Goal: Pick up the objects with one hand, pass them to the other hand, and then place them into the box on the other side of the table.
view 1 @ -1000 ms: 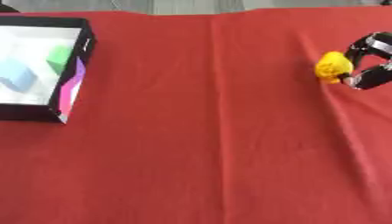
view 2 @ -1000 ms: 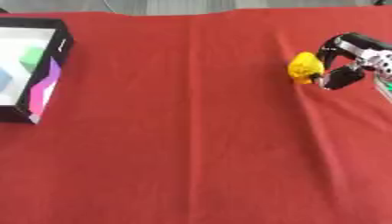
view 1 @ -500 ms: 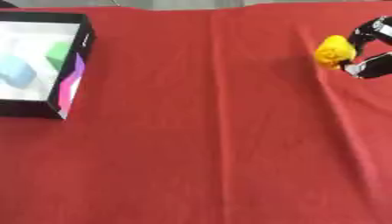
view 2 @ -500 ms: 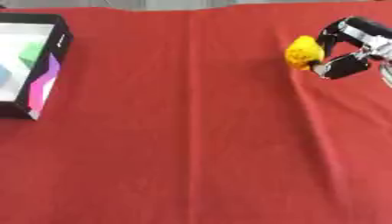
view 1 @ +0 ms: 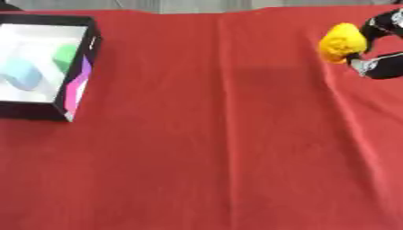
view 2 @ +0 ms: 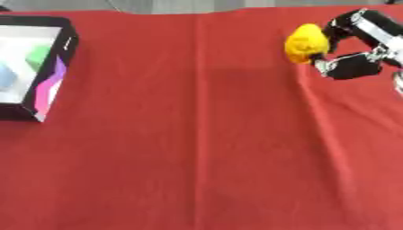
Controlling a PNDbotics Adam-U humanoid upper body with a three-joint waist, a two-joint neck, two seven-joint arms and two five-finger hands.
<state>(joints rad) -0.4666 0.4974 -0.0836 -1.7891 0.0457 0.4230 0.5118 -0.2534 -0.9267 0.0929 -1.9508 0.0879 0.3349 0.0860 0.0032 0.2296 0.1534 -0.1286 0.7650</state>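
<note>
Black right hand [view 2: 358, 47] curls round yellow object [view 2: 305, 43]; raised.

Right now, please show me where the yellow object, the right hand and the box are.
yellow object [view 2: 306, 43], right eye view, on the middle of its yellow body.
right hand [view 2: 351, 67], right eye view, on the lower curled finger beside the object.
box [view 1: 78, 73], left eye view, on its right wall.

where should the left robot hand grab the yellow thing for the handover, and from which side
Take the yellow object by its rounded left half, coming in from the robot's left. The right robot hand is curled round its right side, fingers above and thumb below, so only the left bulge is bare. Fingers over the top and thumb underneath would likely suit its lumpy, roundish shape. The left robot hand is not in view.
</note>
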